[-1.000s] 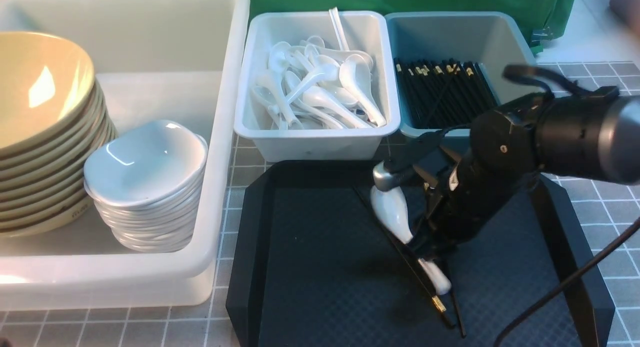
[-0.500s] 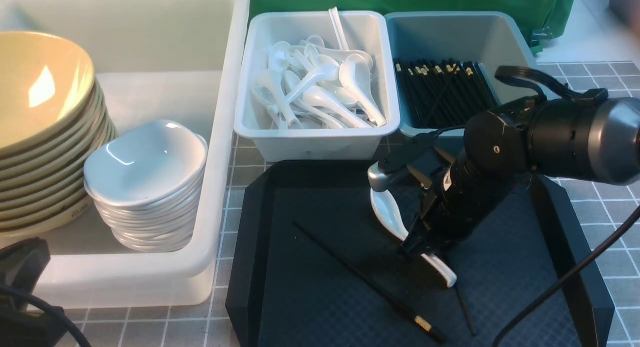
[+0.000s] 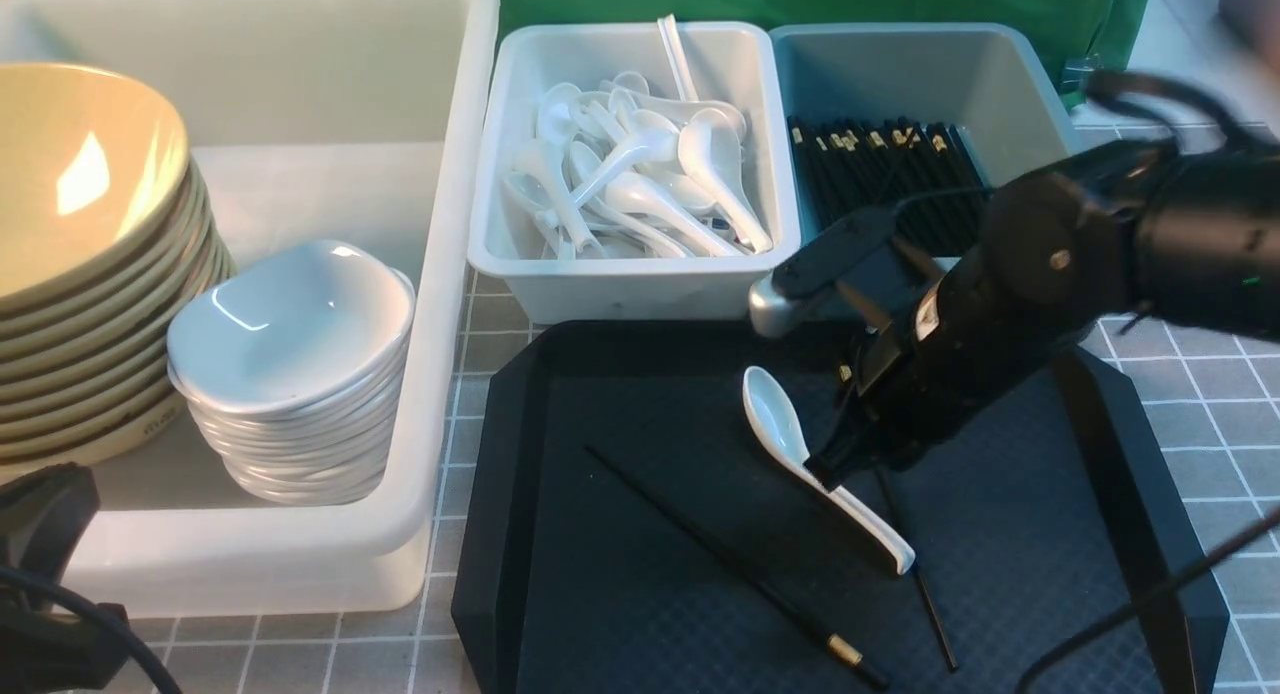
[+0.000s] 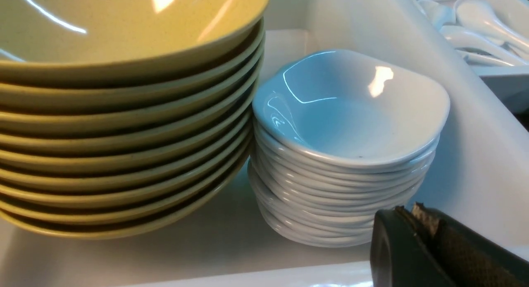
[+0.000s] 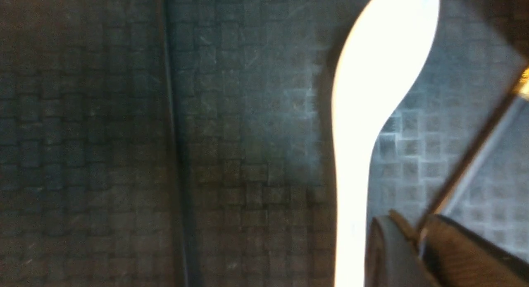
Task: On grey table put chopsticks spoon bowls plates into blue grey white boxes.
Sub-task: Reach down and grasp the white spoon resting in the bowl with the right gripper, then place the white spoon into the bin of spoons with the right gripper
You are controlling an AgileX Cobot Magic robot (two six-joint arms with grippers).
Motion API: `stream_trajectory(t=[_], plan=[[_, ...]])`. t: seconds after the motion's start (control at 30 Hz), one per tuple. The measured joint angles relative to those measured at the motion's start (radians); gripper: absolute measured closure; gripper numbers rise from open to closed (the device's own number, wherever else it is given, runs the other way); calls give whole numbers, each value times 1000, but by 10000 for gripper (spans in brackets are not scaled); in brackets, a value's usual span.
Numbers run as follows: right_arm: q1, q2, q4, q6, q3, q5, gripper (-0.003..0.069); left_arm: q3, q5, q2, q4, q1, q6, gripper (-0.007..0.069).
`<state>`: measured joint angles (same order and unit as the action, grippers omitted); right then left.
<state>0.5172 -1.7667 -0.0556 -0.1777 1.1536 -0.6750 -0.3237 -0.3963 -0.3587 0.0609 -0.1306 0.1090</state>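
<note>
Bowls stood nested upright at the left of the big white box, their stack cut off by the edge of the front view, and a pile of plates leaned beside them, near that box's front right corner; both kinds looked finished. The left gripper, by the white box's front edge, had its jaws pressed together on nothing. Next along the far part of the worktop, the grey-white box held a heap of spoons, and the blue box a bundle of chopsticks against its left side. What remained in sight lay on the black tray: one chopstick slanting from left of the middle toward the near edge, one spoon around the middle, and a second chopstick partly hidden to its right. The job seemed nearly complete, with those three left to sort. The right gripper was low over the tray beside the spoon's handle; its tips sat close by the second chopstick, but whether they were spread or pinching it could not be told. Compared with one second earlier, the first chopstick had gone from lying along the spoon to well apart on its left, the spoon's handle had swung slightly rightward, and the left arm had come into the front view.
</note>
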Motion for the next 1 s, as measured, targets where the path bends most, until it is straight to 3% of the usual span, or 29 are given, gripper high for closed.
stream_trajectory(t=[0.07,0.17,0.2,0.3,0.33,0.6,0.77,0.9,1.0], plan=[[1,-47,0,-2,0,22,368,0,5,0,0,0,0,633],[1,-98,-1,-5,0,39,332,0,10,0,0,0,0,633],[1,-108,0,-6,2,38,338,0,10,0,0,0,0,633],[1,-110,-28,-33,9,17,479,0,10,0,0,0,0,633],[1,-107,-34,-36,13,-1,496,0,10,0,0,0,0,633],[1,24,-91,-136,109,-98,492,0,26,0,6,0,0,633],[1,62,-107,-206,248,124,492,0,35,0,6,0,0,633],[0,-66,-109,-226,406,289,485,0,37,0,6,0,-1,633],[-16,-223,-111,-155,588,243,382,0,36,0,6,0,-19,633]])
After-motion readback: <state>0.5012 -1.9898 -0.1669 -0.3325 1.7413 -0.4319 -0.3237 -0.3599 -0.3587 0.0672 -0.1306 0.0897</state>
